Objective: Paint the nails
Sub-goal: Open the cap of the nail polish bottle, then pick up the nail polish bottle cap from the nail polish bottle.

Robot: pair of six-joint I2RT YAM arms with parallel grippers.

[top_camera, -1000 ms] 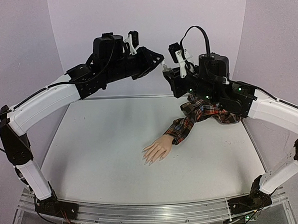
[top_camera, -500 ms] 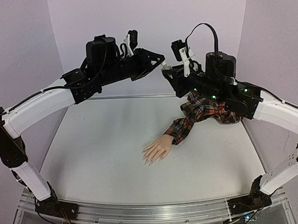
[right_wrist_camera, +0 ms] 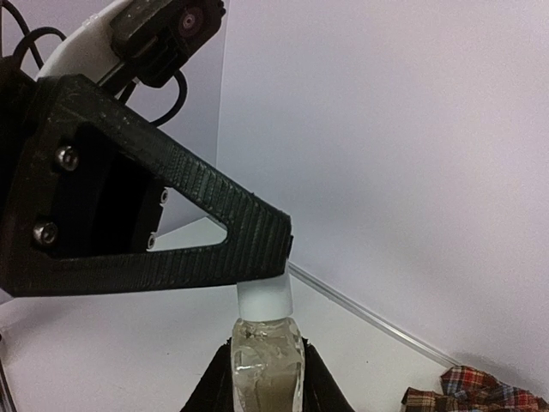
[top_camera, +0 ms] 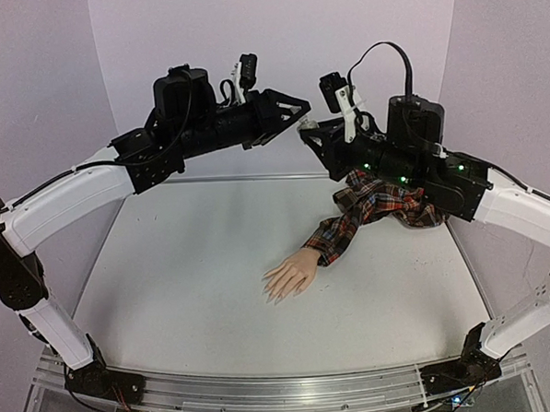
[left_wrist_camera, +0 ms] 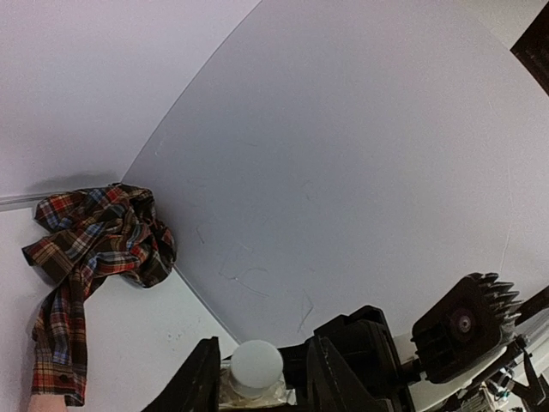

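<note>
High at the far side, the right gripper (top_camera: 312, 138) clamps the bottle (right_wrist_camera: 268, 365) upright so the left gripper (top_camera: 294, 110) can work its white cap (left_wrist_camera: 257, 365); the left jaws seem slightly parted around it. The nails (top_camera: 274, 296) wait below on the mannequin hand (top_camera: 292, 271), mid-way across the table (top_camera: 167, 267).

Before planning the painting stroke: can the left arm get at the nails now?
Likely yes: nothing covers the nails on the open table; the left gripper just hovers high, at the bottle cap.
</note>
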